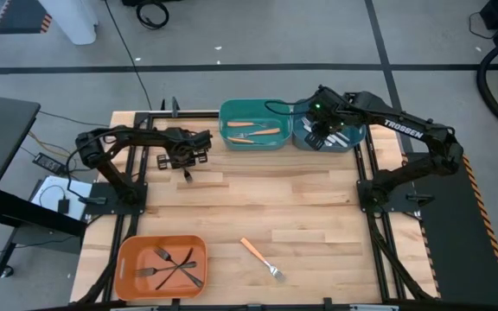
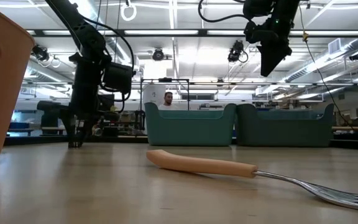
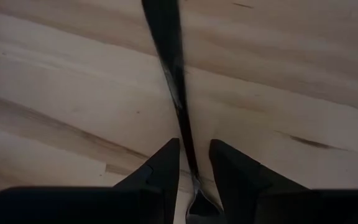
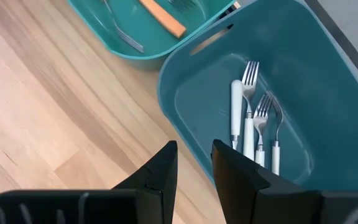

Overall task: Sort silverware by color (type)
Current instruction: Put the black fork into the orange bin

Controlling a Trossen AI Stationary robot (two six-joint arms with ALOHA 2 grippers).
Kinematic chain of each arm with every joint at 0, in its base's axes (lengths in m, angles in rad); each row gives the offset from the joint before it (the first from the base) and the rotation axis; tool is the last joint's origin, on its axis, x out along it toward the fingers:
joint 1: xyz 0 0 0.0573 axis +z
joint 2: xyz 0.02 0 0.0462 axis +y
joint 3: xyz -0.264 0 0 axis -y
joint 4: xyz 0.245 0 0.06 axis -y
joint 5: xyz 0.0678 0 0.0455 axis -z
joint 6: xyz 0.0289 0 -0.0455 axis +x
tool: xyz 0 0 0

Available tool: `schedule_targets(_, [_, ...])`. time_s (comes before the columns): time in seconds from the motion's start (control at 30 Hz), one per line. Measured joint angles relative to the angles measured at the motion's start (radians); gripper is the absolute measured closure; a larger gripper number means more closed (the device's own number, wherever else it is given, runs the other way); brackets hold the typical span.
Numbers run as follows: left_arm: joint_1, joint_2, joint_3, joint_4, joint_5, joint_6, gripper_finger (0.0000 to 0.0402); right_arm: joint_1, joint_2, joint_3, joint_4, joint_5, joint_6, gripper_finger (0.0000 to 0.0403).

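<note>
The left gripper (image 3: 194,167) is down at the table with a black fork (image 3: 173,74) running lengthwise between its fingers (image 3: 160,171). The fingers stand narrowly apart with wood showing on either side of the handle, so I judge they straddle the fork rather than pinch it. The tines lie back under the wrist and the handle reaches out ahead of the fingertips.

The fork looks light, thin and stiff, with a smooth, likely slippery finish. Lying flat on the boards, it gives the fingers little height to catch. The narrow neck just ahead of the tines, where the fingers now sit, seems the surest hold. A grip there leaves the long handle free to swing or tip down.

Nothing crowds this gripper. The orange bin (image 1: 128,250), holding other dark forks (image 1: 173,266), sits well off at the near left of the table. An orange-handled fork (image 1: 260,257) lies loose on the open table to the right of that bin, off the route to it.

The right gripper (image 4: 194,165) hangs over the near wall of the blue bin (image 4: 328,74), fingers a little apart and empty. Pale-handled forks (image 4: 253,124) lie just ahead of and below it. The teal bin (image 1: 232,112) with orange forks touches the blue bin on the side toward the left arm.
</note>
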Motion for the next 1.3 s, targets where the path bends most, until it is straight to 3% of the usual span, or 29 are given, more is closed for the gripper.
schedule_targets(0.17, [0.000, 0.005, 0.000, 0.006, 0.005, 0.052, 0.0309, 0.000, 0.000, 0.000, 0.000, 0.000, 0.000, 0.0297])
schedule_targets(0.4, [-0.013, 0.007, -0.001, 0.019, 0.009, 0.174, 0.0388, 0.000, 0.000, 0.000, 0.001, 0.000, -0.023, 0.0297])
schedule_targets(0.63, [-0.052, -0.030, -0.002, 0.007, 0.045, 0.322, 0.0387, 0.000, 0.000, 0.000, 0.008, 0.001, -0.020, 0.0297])
schedule_targets(0.7, [-0.070, -0.064, 0.009, -0.031, 0.101, 0.351, 0.0388, 0.000, 0.000, 0.000, 0.012, 0.001, -0.018, 0.0297])
schedule_targets(0.8, [-0.096, -0.129, 0.052, -0.061, 0.098, 0.404, 0.0388, 0.000, 0.000, 0.000, 0.024, 0.002, -0.016, 0.0297])
schedule_targets(0.97, [-0.174, -0.223, 0.163, -0.211, 0.114, 0.508, 0.0389, 0.000, 0.000, 0.000, 0.032, 0.002, -0.015, 0.0297])
schedule_targets(1.13, [-0.304, -0.307, 0.333, -0.489, 0.134, 0.635, 0.0388, 0.000, 0.000, 0.000, 0.035, 0.003, -0.014, 0.0297])
schedule_targets(1.3, [-0.489, -0.376, 0.488, -0.664, 0.238, 0.719, 0.0388, 0.000, 0.000, 0.000, 0.035, -0.011, -0.014, 0.0297])
